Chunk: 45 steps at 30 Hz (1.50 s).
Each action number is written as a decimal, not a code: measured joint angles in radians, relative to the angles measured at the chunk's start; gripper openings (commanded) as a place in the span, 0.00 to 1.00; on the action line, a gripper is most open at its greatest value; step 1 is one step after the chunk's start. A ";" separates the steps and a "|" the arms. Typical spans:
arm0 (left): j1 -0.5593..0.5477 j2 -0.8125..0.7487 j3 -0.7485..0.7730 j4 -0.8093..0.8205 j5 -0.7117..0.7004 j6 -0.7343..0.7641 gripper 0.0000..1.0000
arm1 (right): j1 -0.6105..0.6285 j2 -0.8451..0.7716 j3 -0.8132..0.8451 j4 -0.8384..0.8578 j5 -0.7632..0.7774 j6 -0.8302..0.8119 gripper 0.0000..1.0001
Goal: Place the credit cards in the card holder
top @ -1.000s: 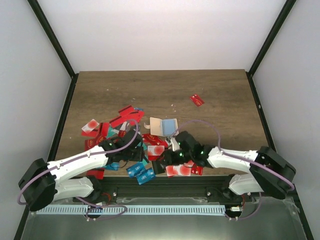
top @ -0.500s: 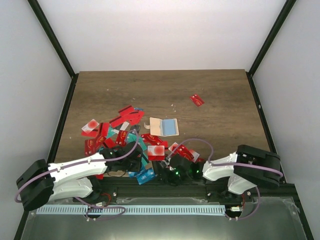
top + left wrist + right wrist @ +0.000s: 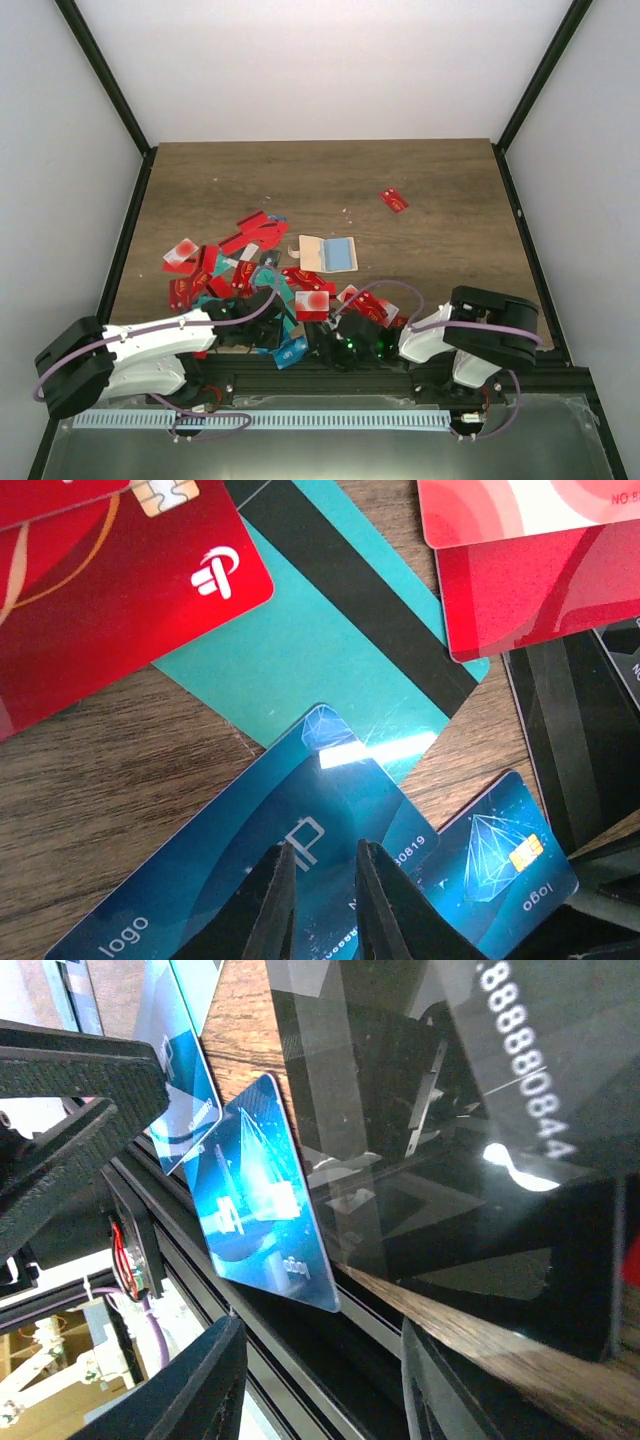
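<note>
Since the left hand (image 3: 323, 852) is nearly pressed together over a blue card (image 3: 225, 880), grip unclear, and the right hand (image 3: 320, 1360) spread, pickup seems underway; next, lift toward the card holder (image 3: 327, 253).

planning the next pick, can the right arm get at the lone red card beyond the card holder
Probably yes. The lone red card lies on bare table, nothing covering it. The right gripper sits low at the near edge, so the arm must lift and stretch past the card holder.
</note>
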 measured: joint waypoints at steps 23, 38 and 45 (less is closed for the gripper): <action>-0.009 0.007 -0.018 0.051 0.007 -0.020 0.16 | 0.004 0.120 0.004 0.176 0.018 0.076 0.23; -0.011 0.007 -0.018 0.053 0.008 -0.020 0.16 | -0.028 0.175 -0.043 0.356 0.008 0.085 0.01; -0.015 -0.010 -0.017 0.036 0.005 -0.021 0.22 | -0.040 0.162 -0.049 0.362 0.012 0.081 0.01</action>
